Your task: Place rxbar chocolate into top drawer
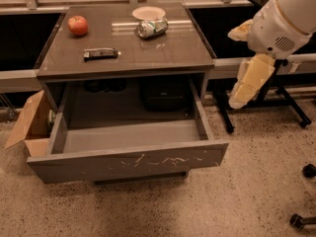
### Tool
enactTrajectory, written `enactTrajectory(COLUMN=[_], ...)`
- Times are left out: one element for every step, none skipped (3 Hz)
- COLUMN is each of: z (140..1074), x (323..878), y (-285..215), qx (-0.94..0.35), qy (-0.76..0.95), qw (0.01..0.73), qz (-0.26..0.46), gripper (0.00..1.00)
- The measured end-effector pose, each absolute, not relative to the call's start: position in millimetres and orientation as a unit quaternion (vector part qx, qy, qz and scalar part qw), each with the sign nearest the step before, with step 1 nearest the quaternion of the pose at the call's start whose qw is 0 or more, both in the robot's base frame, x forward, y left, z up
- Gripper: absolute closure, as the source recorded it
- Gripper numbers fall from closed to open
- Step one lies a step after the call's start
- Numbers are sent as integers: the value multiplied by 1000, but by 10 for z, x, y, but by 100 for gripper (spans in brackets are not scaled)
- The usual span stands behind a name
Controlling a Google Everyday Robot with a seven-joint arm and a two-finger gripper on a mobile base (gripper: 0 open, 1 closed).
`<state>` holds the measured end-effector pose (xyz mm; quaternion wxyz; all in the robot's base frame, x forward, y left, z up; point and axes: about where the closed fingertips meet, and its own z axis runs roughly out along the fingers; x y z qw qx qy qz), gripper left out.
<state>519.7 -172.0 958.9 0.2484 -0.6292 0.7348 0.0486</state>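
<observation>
The rxbar chocolate [100, 54], a dark flat bar, lies on the left half of the brown table top [163, 53]. The top drawer [128, 162] is pulled wide open below the table, a black case and dark glasses at the back inside it, with white scratches on its front panel. My gripper [247, 85] hangs at the right of the table, beyond its right edge and above the floor, pointing down under the white arm [281, 23]. It holds nothing and is far from the bar.
A red apple [77, 25] sits at the table's back left. A crushed can [152, 27] lies in front of a white bowl [148, 13] at the back middle. An open cardboard box [29, 125] stands left of the drawer. A black stand [289, 100] and chair casters [308, 170] are at right.
</observation>
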Motion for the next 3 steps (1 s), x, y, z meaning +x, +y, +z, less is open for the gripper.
enactTrajectory(z=[9421, 9420, 9411], x=[5540, 5580, 5746], y=[-1389, -1362, -1249], qx=[-637, -641, -654], qy=[714, 709, 690], qw=[275, 277, 288], qz=[94, 98, 113], gripper=[0, 0, 0])
